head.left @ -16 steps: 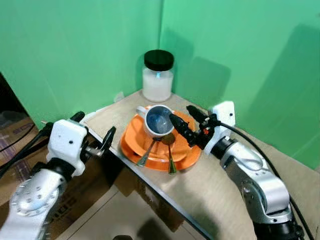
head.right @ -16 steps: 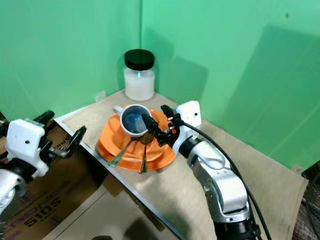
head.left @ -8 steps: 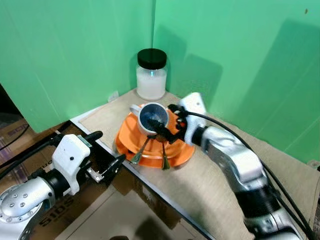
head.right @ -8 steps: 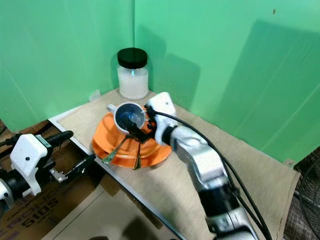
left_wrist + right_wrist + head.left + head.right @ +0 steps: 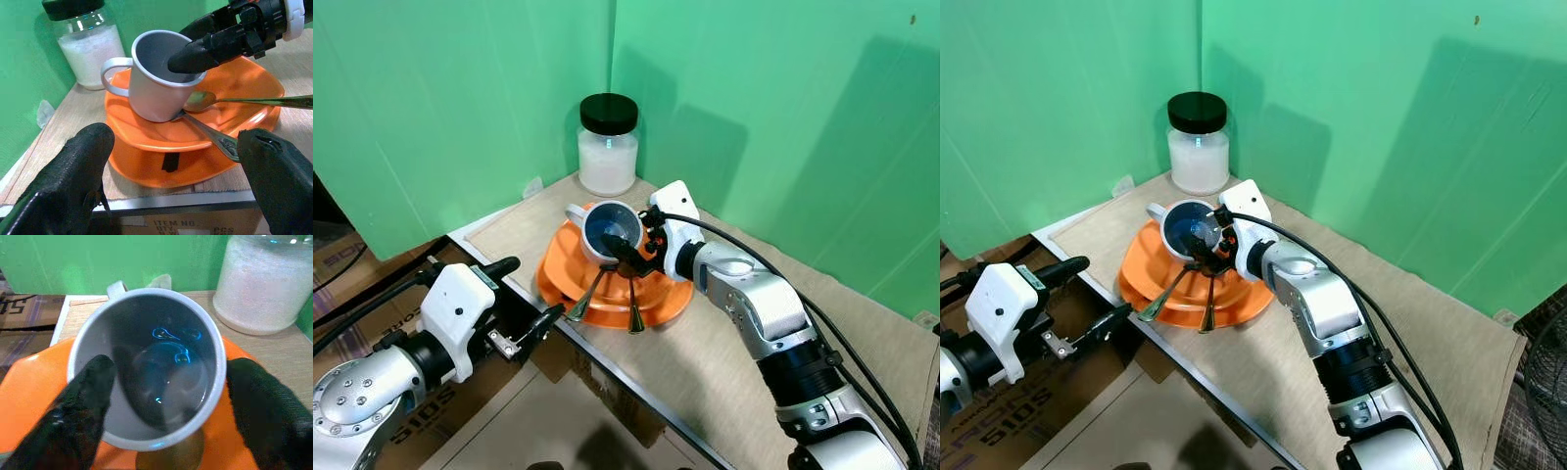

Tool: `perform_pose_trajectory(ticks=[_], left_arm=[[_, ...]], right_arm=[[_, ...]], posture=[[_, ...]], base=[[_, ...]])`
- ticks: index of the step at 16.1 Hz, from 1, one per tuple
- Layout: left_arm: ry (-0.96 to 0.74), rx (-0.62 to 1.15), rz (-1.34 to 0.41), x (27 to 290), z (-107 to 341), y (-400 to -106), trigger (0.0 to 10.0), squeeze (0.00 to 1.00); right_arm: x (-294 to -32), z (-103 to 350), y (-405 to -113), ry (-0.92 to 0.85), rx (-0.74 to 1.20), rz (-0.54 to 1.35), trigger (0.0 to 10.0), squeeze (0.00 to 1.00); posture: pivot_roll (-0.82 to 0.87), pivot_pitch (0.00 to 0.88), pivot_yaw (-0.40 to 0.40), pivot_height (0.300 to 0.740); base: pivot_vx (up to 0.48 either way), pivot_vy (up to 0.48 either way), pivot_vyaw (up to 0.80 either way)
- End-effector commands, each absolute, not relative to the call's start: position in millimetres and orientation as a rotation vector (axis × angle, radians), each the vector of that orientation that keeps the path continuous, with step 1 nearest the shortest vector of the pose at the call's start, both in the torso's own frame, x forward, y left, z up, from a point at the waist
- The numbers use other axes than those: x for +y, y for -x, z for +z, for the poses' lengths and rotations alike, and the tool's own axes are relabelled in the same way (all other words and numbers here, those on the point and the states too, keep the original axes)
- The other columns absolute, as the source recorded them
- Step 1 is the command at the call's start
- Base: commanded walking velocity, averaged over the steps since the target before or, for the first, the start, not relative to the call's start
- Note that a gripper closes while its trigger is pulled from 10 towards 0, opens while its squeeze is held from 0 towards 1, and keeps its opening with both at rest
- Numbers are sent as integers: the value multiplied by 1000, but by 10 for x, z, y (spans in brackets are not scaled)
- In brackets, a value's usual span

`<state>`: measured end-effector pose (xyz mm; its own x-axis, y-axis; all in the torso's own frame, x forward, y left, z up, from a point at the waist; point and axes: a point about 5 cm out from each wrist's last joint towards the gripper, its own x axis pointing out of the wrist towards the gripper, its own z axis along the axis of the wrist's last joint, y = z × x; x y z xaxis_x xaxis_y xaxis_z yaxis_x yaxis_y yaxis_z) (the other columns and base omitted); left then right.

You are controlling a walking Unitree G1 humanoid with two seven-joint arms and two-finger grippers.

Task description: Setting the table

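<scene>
Glossy round mug (image 5: 610, 228) on orange plate (image 5: 570, 264)

Both pincers (image 5: 524, 294) (image 5: 625, 245) agape (right extended)

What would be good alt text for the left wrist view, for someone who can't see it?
A grey metal mug stands on stacked orange plates at the table's edge, with the right end effector reaching over its rim, one finger inside. Two spoons lie on the top plate beside the mug, a black-lidded jar stands behind, and the left end effector's open black fingers frame the foreground.
</scene>
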<state>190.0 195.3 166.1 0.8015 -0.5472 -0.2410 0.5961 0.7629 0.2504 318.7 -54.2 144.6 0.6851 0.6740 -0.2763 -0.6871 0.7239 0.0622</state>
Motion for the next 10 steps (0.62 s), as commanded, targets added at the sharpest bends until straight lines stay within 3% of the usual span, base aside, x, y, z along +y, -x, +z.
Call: perform_pose_trajectory(ticks=[1,10], left_arm=[[-333,137,-649,1904,1700,-1898,10000,0],[-303,162,-705,1851,1689,-1867,10000,0]], right_arm=[[-553,1454,-3208,39,298,760,0,0],[-525,1455,-3190,41,292,778,0,0]], posture=[[191,0,-52,740],[185,0,-46,740]], base=[[0,0,0],[0,0,0]])
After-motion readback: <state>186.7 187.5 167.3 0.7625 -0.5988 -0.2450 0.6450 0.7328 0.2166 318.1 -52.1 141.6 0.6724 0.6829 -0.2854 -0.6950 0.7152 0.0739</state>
